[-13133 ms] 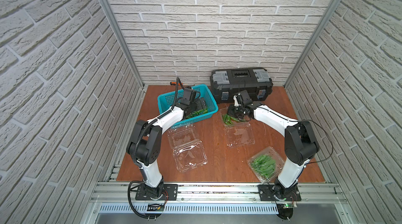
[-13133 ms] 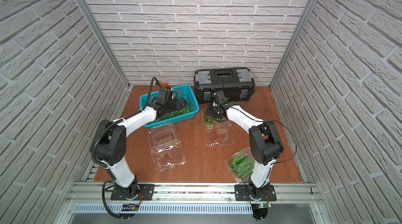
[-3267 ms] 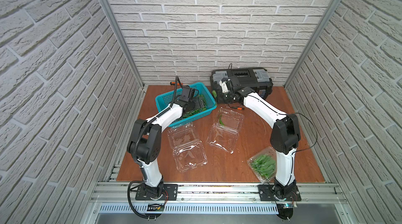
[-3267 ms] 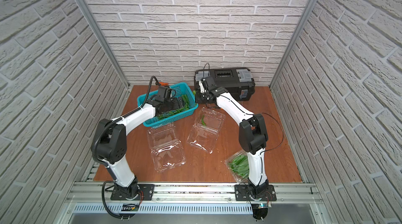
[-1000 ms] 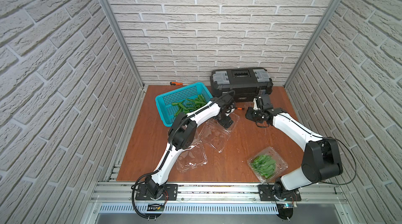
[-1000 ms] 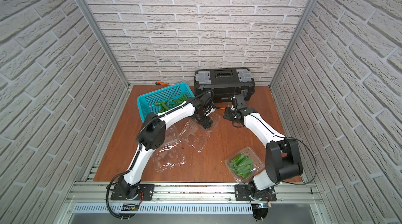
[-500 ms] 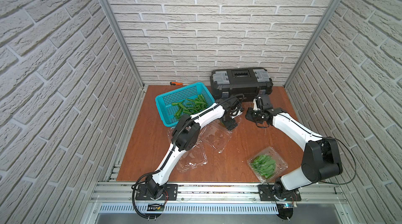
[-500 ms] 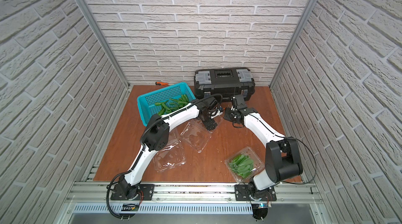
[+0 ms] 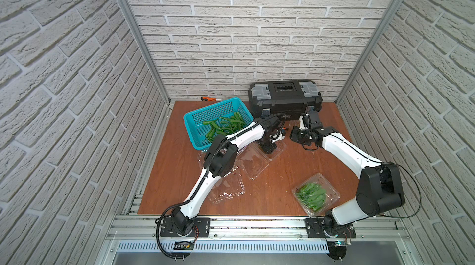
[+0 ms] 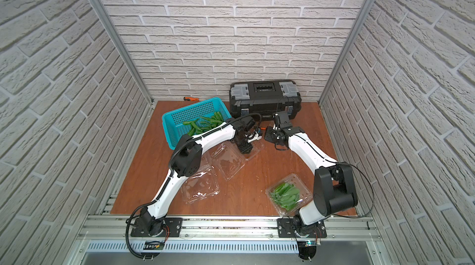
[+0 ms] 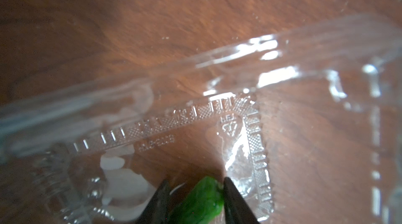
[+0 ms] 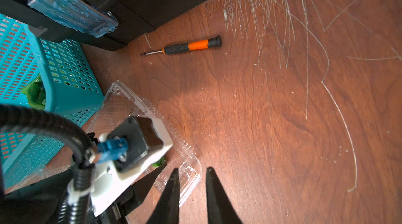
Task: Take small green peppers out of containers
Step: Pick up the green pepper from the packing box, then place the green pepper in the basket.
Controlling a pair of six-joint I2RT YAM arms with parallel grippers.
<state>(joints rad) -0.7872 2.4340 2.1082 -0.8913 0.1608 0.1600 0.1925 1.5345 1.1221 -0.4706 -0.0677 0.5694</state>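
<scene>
I have the left gripper (image 11: 195, 179) down inside the open container (image 9: 257, 166). Its jaws are closing around a small green pepper (image 11: 204, 199), which the left wrist view shows between the two black fingertips, low over the container's clear embossed floor. In both top views this container lies spread flat in the middle of the tabletop (image 9: 282, 186), and the gripper is in its far half.

The right gripper (image 12: 193, 169) hovers just beside the container's far right corner. Its jaws stand a little apart with nothing between them, only bare wood below.

A small screwdriver (image 12: 189, 47) with an orange and black handle lies between that corner and the black toolbox (image 9: 285, 96), which stands against the far wall. To the left of the toolbox is the teal basket (image 9: 205, 117), with a heap of loose peppers (image 9: 226, 125) on its right side.

Nearer to me on the left, an empty container (image 9: 226, 186) lies open, partly under the left arm. Near right, beside the right arm's base, the full container (image 9: 331, 194) is packed with peppers.
</scene>
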